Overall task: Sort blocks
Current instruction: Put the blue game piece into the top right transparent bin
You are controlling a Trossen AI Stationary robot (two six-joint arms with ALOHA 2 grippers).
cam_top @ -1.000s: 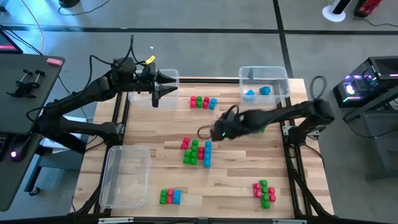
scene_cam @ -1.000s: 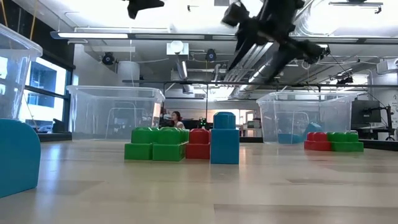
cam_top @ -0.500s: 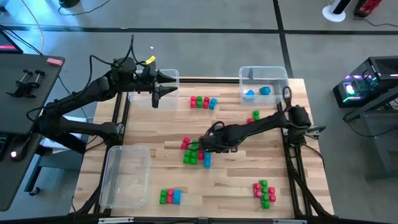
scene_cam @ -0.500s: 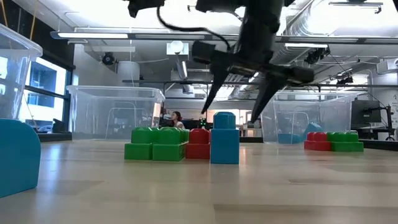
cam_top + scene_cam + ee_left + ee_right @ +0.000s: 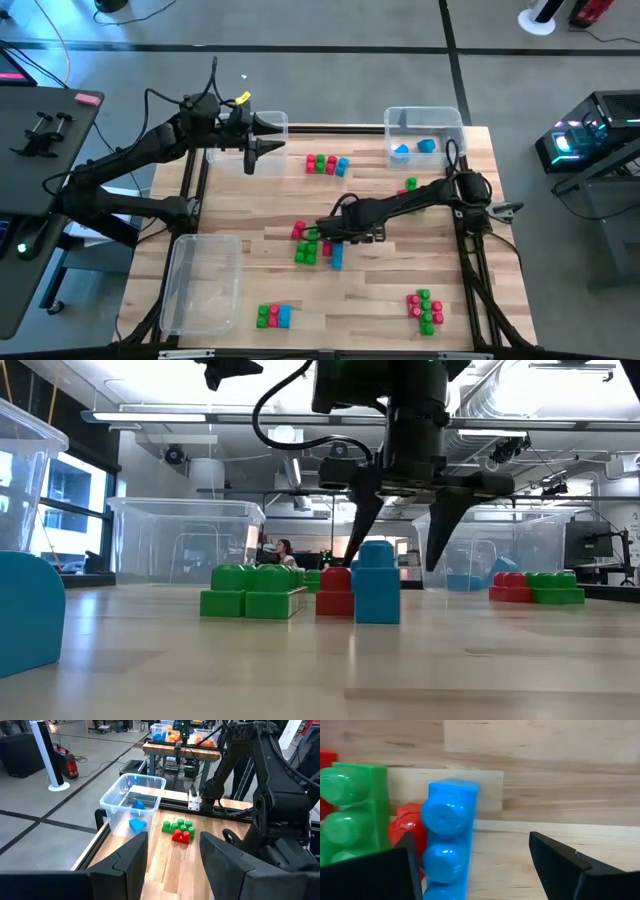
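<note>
The right gripper [image 5: 330, 243] is lowered over the middle of the surface [image 5: 400, 270], and its two fingers are held apart. Between these fingers a blue block [image 5: 377, 582] is found, upright on the surface; in the right wrist view the same block [image 5: 447, 835] is seen close to one finger [image 5: 375, 875], while the other finger [image 5: 565, 865] is kept well apart from it. Whether the nearer finger touches the block cannot be told. Just beside the blue block, a red block [image 5: 335, 590] and a group of green blocks [image 5: 252, 590] are placed, so the cluster [image 5: 312, 243] lies directly under this gripper.

The left gripper [image 5: 250, 152] is held high near the far edge of the surface, beside a clear bin [image 5: 283, 124], with its fingers apart and nothing between them. Ahead of it, in the left wrist view, a second bin [image 5: 134, 802] with blue blocks [image 5: 137, 817] inside is seen, and near this bin a small green and red cluster [image 5: 180, 830] is resting on the surface.
</note>
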